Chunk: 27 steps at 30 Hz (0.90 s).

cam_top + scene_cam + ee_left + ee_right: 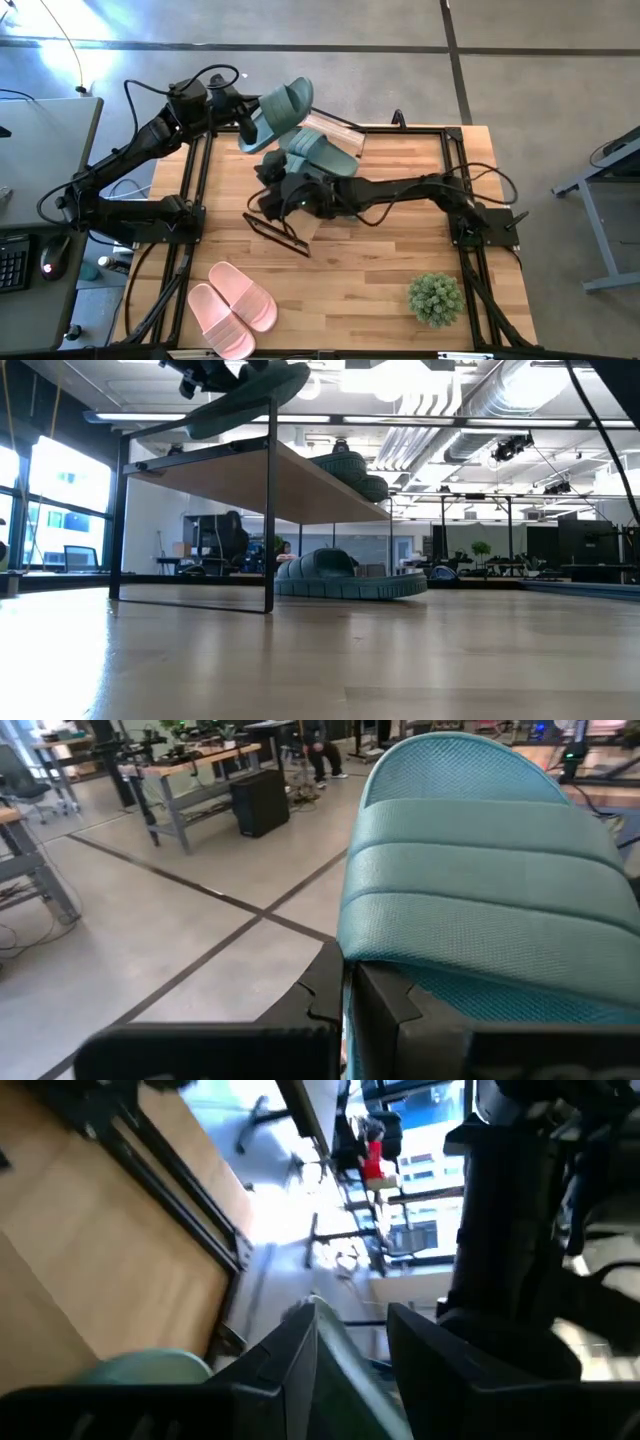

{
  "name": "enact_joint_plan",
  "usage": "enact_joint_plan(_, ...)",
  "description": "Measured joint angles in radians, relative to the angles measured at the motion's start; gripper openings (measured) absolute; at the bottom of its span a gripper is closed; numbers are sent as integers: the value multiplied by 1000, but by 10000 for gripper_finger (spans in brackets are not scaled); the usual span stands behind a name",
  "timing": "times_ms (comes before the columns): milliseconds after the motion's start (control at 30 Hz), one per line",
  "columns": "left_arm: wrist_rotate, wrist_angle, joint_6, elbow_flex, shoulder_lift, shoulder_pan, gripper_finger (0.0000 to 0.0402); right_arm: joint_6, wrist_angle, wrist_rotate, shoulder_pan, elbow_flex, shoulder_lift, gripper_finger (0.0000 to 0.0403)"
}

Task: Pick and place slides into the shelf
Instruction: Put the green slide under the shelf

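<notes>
My left gripper (238,115) is shut on a sage green slide (280,108), held high over the shelf's far left end (250,400). The shelf (262,472), a wood plank on black wire legs (275,228), stands mid-table. Two more green slides lie on its top (350,468), and a fourth (340,578) lies beneath the plank. My right gripper (268,195) reaches over the shelf toward the table's left, open. A green slide surface (340,1380) shows in the gap; whether it touches, I cannot tell. A pale pink pair (230,305) lies flat near the front left. My left gripper pinches the slide's thin edge (352,960) between its two shut fingers (325,995). The fingers come nearly level from the table's far left. The slide is lifted clear above the shelf's top and tilted, its ribbed strap (480,870) beyond the fingers.
A small green potted plant (436,297) stands at the front right. Black frame rails (455,180) run along the table's left and right sides. Bare wood (350,290) lies between the pink pair and the plant.
</notes>
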State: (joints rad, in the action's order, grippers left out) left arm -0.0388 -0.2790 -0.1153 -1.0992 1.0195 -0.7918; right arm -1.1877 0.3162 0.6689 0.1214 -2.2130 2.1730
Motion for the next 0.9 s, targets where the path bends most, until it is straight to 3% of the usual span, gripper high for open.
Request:
enact_joint_plan(167, -52, 5, 18, 0, 0, 0, 0, -135, 1, 34, 3, -45, 41, 114)
enact_joint_plan(633, -155, 62, 68, 0, 0, 0, 0, -106, -7, 241, -32, -45, 45, 115)
enact_joint_plan(900, -173, 63, 63, 0, 0, 0, 0, -167, -6, 187, -19, -45, 45, 115)
